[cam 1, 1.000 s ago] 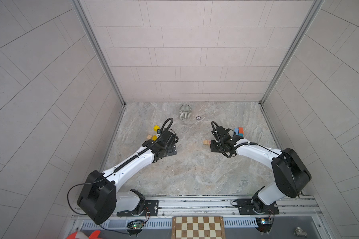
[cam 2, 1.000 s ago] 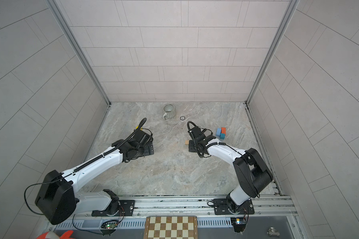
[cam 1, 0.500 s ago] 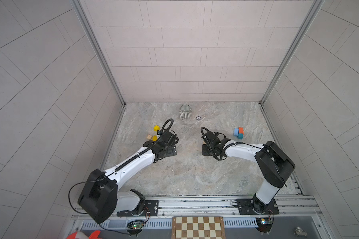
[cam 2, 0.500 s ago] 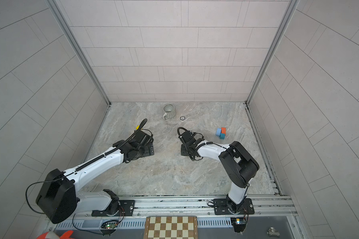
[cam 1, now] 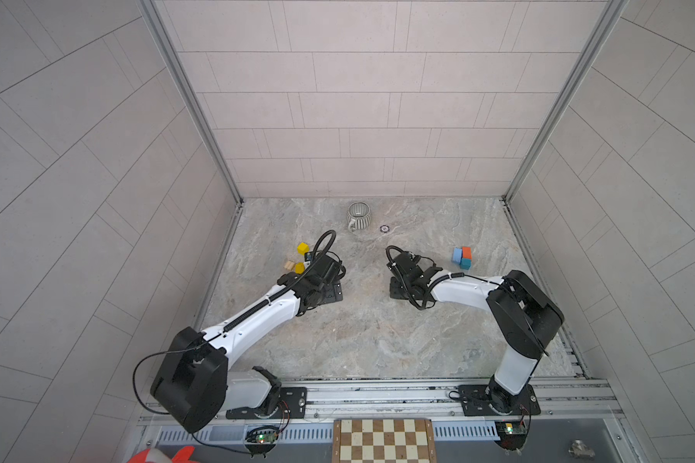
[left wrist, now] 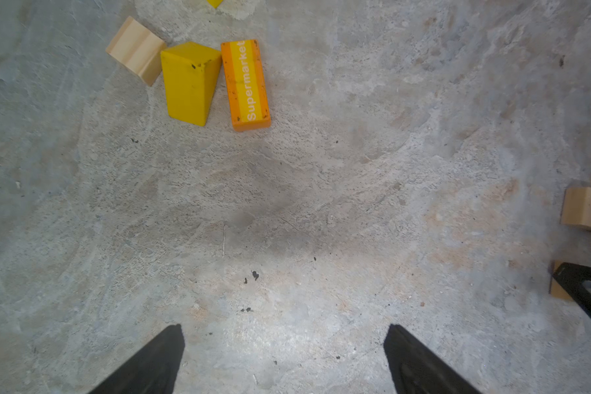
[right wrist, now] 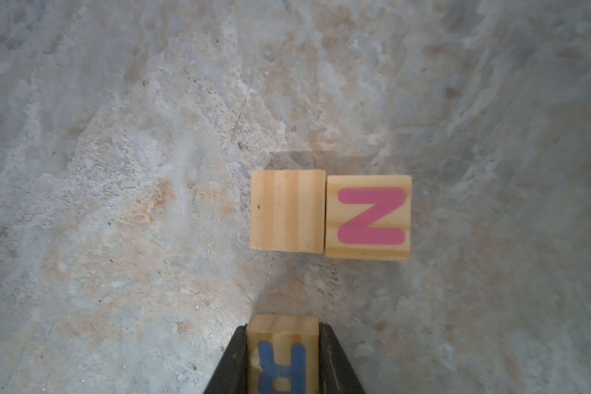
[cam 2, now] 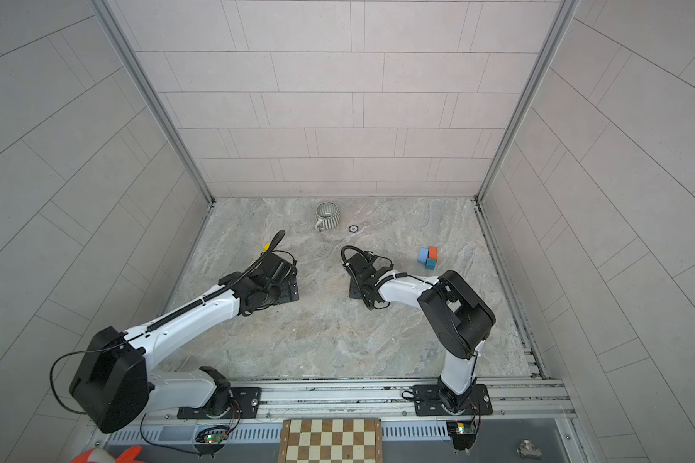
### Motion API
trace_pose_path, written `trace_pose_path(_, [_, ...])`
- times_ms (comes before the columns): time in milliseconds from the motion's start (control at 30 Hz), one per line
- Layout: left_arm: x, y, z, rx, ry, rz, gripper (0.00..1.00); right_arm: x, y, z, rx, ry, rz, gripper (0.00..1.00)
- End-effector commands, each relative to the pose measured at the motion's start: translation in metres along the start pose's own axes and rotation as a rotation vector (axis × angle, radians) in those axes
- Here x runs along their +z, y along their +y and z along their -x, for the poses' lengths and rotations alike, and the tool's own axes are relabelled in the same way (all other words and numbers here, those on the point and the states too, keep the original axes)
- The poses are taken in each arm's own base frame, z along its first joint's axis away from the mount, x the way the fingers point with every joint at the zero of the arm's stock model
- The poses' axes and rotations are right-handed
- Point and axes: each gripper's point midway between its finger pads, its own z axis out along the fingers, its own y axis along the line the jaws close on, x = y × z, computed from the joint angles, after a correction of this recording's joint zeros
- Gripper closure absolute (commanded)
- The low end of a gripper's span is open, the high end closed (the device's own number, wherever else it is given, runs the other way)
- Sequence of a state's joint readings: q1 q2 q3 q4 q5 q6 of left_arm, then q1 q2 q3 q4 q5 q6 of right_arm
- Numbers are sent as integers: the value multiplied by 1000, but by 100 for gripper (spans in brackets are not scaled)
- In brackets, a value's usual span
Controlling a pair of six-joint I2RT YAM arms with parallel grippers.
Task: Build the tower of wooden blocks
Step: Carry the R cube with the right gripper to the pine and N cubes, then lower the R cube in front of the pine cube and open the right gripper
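- Right hand (right wrist: 282, 327) is clamped on a wood cube with a blue R (right wrist: 282, 354), near the middle of the desk (cam 1: 378, 340).
- Just ahead of it, a plain wood cube (right wrist: 287, 211) and a pink N cube (right wrist: 368, 218) sit flat, snug side by side.
- Left hand (left wrist: 284, 327) hangs wide open over bare desk, gripping nothing.
- Yellow wedge (left wrist: 188, 83) and orange "Supermarket" block (left wrist: 246, 85) lie just beside each other.
- Blue and orange-red blocks (cam 1: 462, 257) cluster toward the right wall, well apart from both hands.
- Desk is mottled grey-tan stone, kinda scuffed, and pale tiled walls (cam 1: 358, 100) box it in on three sides.
- Grey ribbed cup (cam 1: 358, 216) stands near the back wall.
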State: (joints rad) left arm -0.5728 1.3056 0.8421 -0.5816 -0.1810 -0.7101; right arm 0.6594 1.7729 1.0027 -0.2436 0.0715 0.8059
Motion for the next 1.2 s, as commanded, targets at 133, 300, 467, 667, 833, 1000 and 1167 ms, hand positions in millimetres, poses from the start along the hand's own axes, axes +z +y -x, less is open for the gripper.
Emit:
trace_pose_path(133, [1, 2, -4, -3, 2, 7, 1, 4, -7, 3, 16, -6, -65, 75])
trace_pose_path(300, [4, 3, -4, -1, 6, 13, 2, 5, -9, 5, 6, -6, -85, 74])
trace_pose_path(467, [5, 3, -5, 6, 8, 18, 2, 6, -11, 8, 6, -7, -96, 73])
trace_pose_path(667, [2, 4, -2, 4, -5, 20, 1, 7, -9, 9, 3, -1, -89, 68])
trace_pose_path(833, [2, 4, -2, 4, -3, 22, 1, 9, -7, 8, 1, 7, -87, 59])
trace_pose_path(1000, [2, 5, -2, 6, -3, 28, 1, 10, -7, 9, -1, 5, -89, 60])
trace_pose_path(1167, [1, 6, -2, 3, -5, 27, 1, 10, -7, 10, -1, 2, -92, 67])
